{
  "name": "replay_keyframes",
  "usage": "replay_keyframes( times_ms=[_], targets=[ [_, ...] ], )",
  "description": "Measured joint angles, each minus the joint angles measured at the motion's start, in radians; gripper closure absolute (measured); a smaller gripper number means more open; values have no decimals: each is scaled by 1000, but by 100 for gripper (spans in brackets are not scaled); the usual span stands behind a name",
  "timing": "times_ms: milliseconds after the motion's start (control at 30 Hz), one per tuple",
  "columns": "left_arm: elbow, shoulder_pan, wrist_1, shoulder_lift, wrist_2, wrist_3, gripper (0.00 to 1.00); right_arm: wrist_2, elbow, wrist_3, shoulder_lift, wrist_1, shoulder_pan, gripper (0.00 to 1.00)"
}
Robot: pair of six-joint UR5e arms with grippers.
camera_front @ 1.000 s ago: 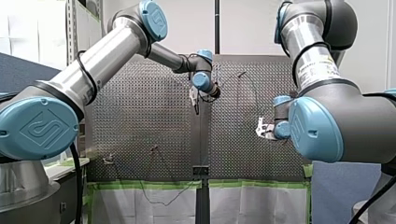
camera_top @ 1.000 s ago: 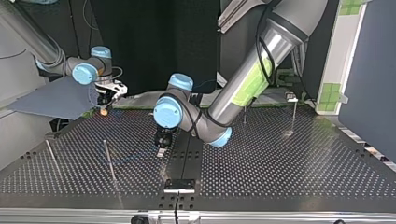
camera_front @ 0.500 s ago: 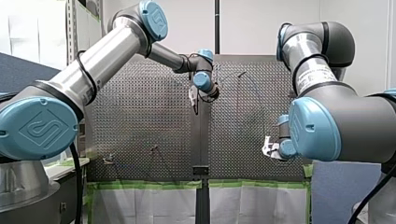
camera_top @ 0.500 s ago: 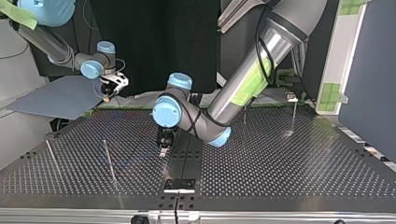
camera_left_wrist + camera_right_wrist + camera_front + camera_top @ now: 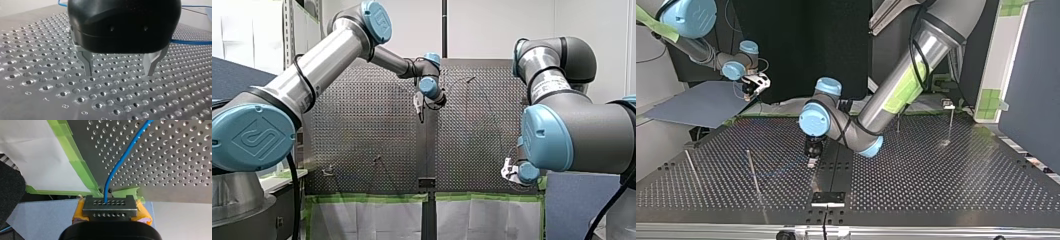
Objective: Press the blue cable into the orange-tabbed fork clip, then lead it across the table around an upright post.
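Beyond the table (image 5: 936, 175), right pincer (image 5: 107, 201) withdrawn, gripping blue cable (image 5: 108, 185), left pincer (image 5: 119, 73) wide.

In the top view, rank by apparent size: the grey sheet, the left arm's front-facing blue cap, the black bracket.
grey sheet
blue cap
black bracket
Cap and bracket look close; the bracket is nearer the camera.
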Motion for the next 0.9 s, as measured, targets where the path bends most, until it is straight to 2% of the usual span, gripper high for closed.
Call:
replay_keyframes(
  times_ms=[133, 267, 400, 567, 733, 900],
  targets=[
    [0, -4, -23, 0, -8, 0, 1, 0, 0, 1, 3, -3, -3, 100],
    [0, -10, -47, 0, -36, 0, 1, 0, 0, 7, 5, -13, -7, 100],
    [0, -15, -57, 0, -57, 0, 1, -1, -1, 15, 15, -26, -17, 100],
    [0, -21, -59, 0, -76, -4, 1, -5, -7, 16, 31, -38, -26, 100],
    [3, -23, -71, 0, -98, -18, 1, -7, -14, 16, 33, -40, -29, 100],
    [19, -33, -113, 1, -115, -52, 1, -8, -15, 16, 33, -40, -29, 100]
  ],
)
